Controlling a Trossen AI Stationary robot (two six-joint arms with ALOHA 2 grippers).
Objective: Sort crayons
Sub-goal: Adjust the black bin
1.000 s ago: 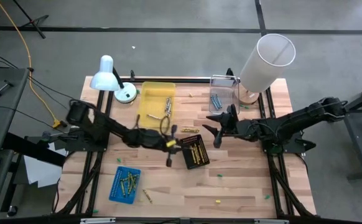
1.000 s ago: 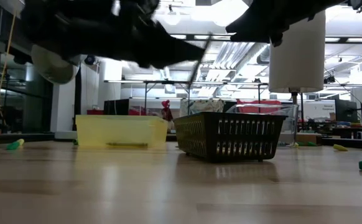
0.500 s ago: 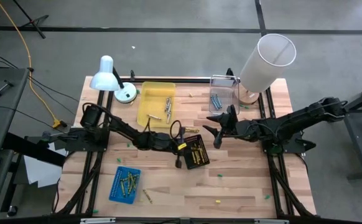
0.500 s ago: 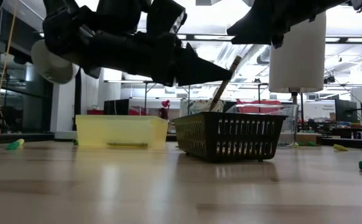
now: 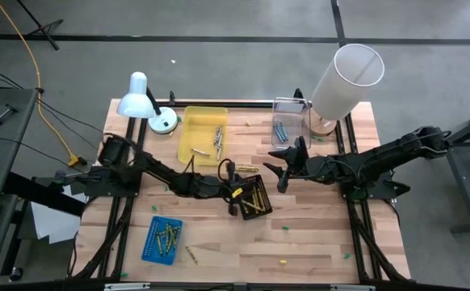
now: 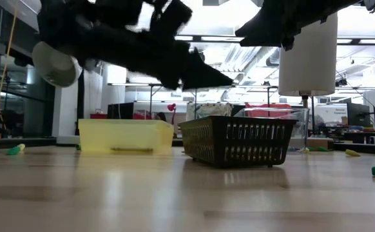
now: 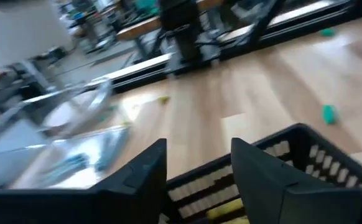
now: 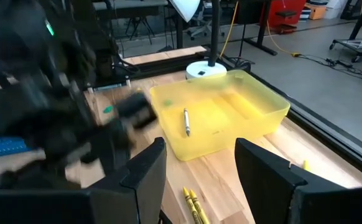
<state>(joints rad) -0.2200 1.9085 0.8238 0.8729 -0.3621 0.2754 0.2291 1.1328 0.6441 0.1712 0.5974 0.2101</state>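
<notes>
A white desk lamp (image 5: 142, 101) stood at the back corner of my wooden table (image 5: 316, 242), beside the yellow tray (image 5: 188, 128). A tall white cylinder (image 5: 344, 79) leaned near the clear bin (image 5: 302, 121). Yellow cable (image 5: 41, 81) trailed across the floor.

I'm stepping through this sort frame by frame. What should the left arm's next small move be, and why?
Probably lift and pull back from the black basket. The left gripper hangs over its rim with fingers apart and nothing between them, and yellow crayons already lie inside. Loose crayons wait on the table.
</notes>
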